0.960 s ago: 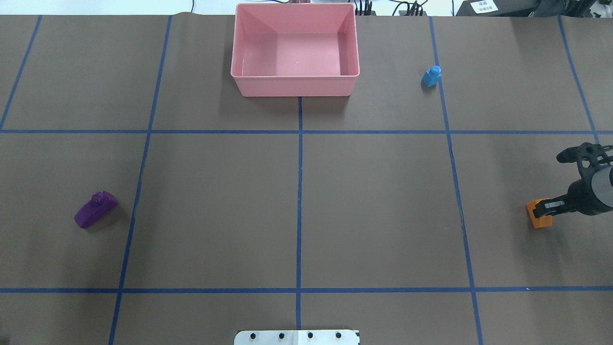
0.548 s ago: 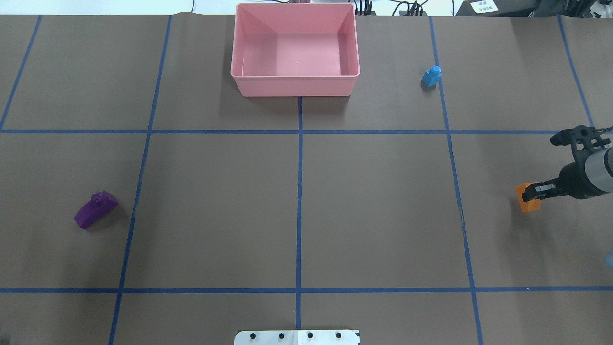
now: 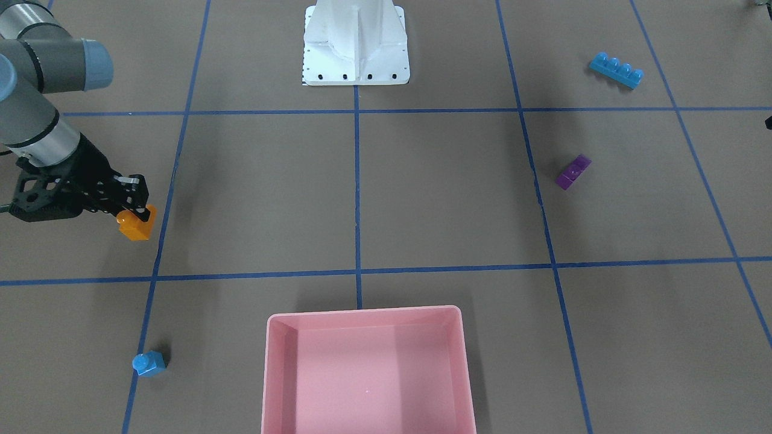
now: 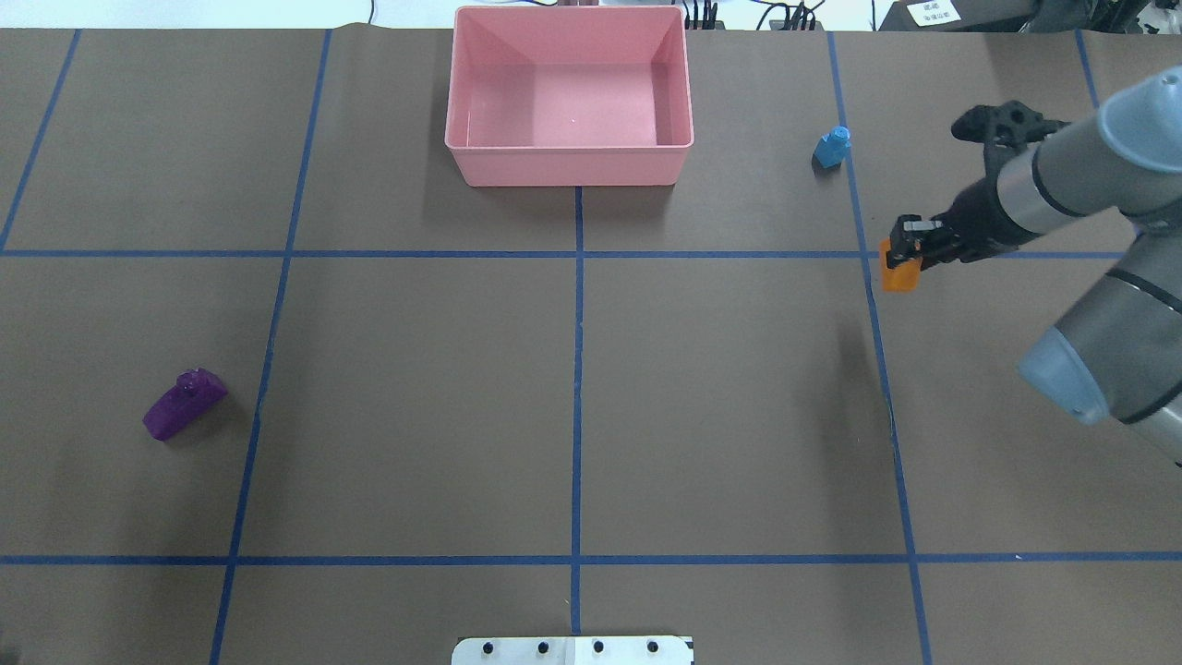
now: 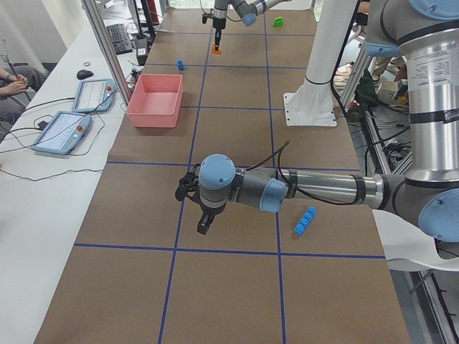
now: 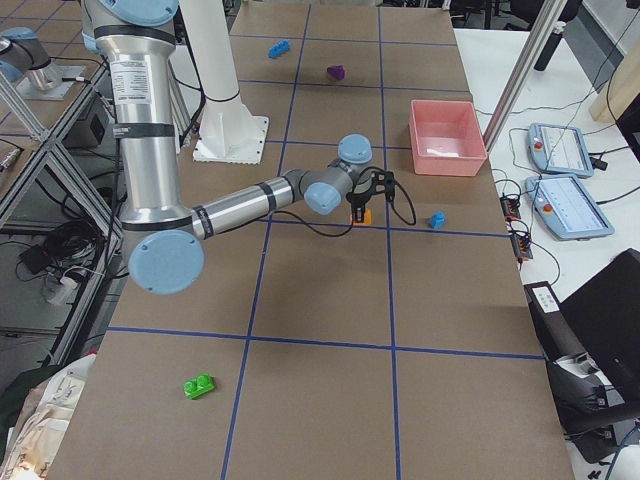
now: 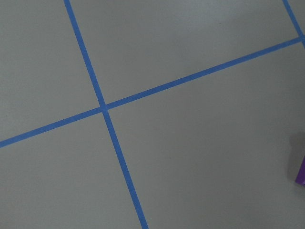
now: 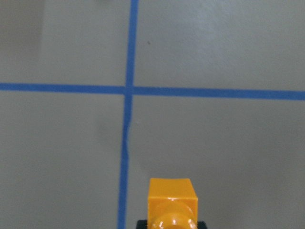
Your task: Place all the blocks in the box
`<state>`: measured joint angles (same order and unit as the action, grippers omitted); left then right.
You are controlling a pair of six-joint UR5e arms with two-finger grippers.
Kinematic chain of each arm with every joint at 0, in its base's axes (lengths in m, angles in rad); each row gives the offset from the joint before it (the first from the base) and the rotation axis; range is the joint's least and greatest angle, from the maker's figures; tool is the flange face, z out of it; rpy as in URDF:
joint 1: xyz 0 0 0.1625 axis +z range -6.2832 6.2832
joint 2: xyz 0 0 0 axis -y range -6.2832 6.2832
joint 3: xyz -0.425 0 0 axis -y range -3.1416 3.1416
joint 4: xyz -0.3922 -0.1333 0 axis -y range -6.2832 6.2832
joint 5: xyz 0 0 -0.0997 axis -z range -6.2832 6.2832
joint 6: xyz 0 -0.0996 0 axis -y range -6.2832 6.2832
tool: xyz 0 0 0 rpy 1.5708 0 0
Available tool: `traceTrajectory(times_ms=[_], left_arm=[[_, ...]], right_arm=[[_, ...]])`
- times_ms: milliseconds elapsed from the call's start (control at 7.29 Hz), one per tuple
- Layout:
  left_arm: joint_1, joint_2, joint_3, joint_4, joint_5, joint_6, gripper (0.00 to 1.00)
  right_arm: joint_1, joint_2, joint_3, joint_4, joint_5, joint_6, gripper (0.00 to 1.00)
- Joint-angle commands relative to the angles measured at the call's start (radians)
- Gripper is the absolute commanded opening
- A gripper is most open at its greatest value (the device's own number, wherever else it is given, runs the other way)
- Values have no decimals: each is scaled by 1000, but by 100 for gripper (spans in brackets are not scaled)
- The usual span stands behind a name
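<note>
The orange block (image 4: 898, 275) has moved a long way. A moment ago it was low at the right edge of the overhead view; now it is higher up and more to the left, right by a blue tape line (image 4: 868, 277). The right gripper (image 4: 910, 247) has carried it there. Its two fingers are pinching the block from both sides. The block looks lifted off the table (image 4: 572, 388) — a dark shadow lies below it in the picture, apart from it.

This means the first block is on its way. The pink box (image 4: 568, 168) sits at the top middle of the overhead view, well apart from the orange block, and nothing is in it yet. The gripper has more way to go up and to the left before it can let go.

The other blocks have not moved. The small blue block (image 4: 832, 148) stands to the right of the box, and the purple block (image 4: 185, 403) lies at the lower left. The long blue block (image 3: 616, 69) is at the upper right of the front view, and the green block (image 6: 200, 385) is at the lower left of the right side view.

The left gripper (image 5: 204, 223) hangs over the table in the left side view — I cannot tell if its fingers are spread or pressed together.
</note>
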<state>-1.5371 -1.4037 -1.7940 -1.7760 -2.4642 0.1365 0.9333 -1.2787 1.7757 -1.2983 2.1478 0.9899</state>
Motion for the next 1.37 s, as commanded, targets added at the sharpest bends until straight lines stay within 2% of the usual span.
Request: traceTrajectory(times_ms=[0,274,411,686,960,1234], left_arm=[[0,0,5,0,-1,-2,100],[0,-1,5,-2,-1,0,100],[0,-1,7,-2,-1,0,100],[0,-5,5,-2,-1,0,100],[0,-6,5,-2,-2,0,100],[0,-6,5,-2,-2,0,100]], right_arm=[[1,364,-181,-211,-2,47,0],[5,654,-518,-197,-11,70,0],[10,758,-645,-182,-22,75,0],[6,800,-830,6,-60,75,0],[-8,883,-1006,65,-109,62,0],[-25,877,-1024,64,-128,36,0]])
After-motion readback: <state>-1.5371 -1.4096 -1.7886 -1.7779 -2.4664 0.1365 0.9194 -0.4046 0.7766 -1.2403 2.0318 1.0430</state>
